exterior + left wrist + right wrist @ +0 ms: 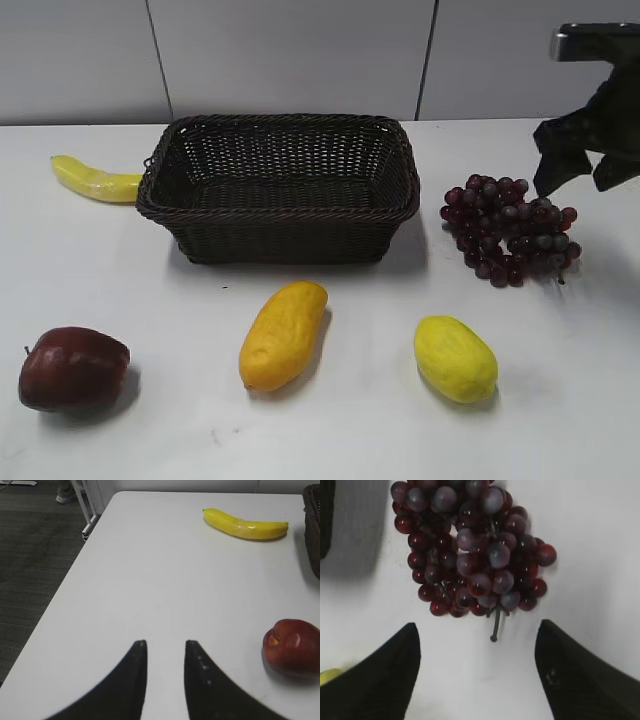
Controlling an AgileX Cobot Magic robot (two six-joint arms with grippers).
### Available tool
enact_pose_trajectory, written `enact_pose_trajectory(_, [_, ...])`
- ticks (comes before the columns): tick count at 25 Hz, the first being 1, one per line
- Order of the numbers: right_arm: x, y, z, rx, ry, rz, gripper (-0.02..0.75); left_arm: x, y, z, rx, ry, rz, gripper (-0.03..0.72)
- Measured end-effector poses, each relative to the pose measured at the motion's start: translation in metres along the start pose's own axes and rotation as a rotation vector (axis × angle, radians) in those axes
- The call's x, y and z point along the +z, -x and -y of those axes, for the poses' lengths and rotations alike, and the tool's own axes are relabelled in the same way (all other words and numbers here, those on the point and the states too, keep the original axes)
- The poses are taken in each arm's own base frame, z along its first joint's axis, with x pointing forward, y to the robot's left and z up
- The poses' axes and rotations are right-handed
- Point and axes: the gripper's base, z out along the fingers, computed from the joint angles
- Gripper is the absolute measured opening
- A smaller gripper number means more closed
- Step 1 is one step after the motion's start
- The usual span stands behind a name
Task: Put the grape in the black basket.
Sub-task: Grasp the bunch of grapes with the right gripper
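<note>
The grape (510, 228), a bunch of small dark red-purple grapes, lies on the white table right of the black basket (280, 180), a large woven wicker basket at the middle back. The grape also shows in the right wrist view (470, 550), stem pointing toward the jaws. My right gripper (580, 175) (477, 635) is open and empty, hovering above and just right of the bunch. My left gripper (165, 644) is open and empty over bare table at the left; it is out of the exterior view.
A banana (95, 180) lies left of the basket. A dark red apple (72, 367) sits front left, also in the left wrist view (292, 646). An orange-yellow fruit (283, 335) and a yellow lemon-like fruit (455, 358) lie in front. The table's left edge (65, 580) drops to the floor.
</note>
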Motion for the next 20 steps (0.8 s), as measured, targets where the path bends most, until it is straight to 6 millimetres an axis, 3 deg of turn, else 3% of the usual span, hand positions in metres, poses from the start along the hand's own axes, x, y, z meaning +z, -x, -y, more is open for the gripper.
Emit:
enact_pose_trajectory(9, [0.067,0.018,0.004,-0.050,-0.028,-0.107,0.542,0.000,0.000,0.000,0.000,0.000,0.000,0.228])
enact_pose_trajectory(14, [0.089,0.018,0.001,-0.070,-0.030,-0.134,0.531,0.000,0.000,0.000,0.000,0.000,0.000,0.228])
enact_pose_trajectory(17, [0.092,0.018,0.000,-0.073,-0.032,-0.135,0.420,0.000,0.000,0.000,0.000,0.000,0.000,0.228])
enact_pose_trajectory(20, [0.092,0.018,0.000,-0.074,-0.032,-0.139,0.195,0.000,0.000,0.000,0.000,0.000,0.000,0.228])
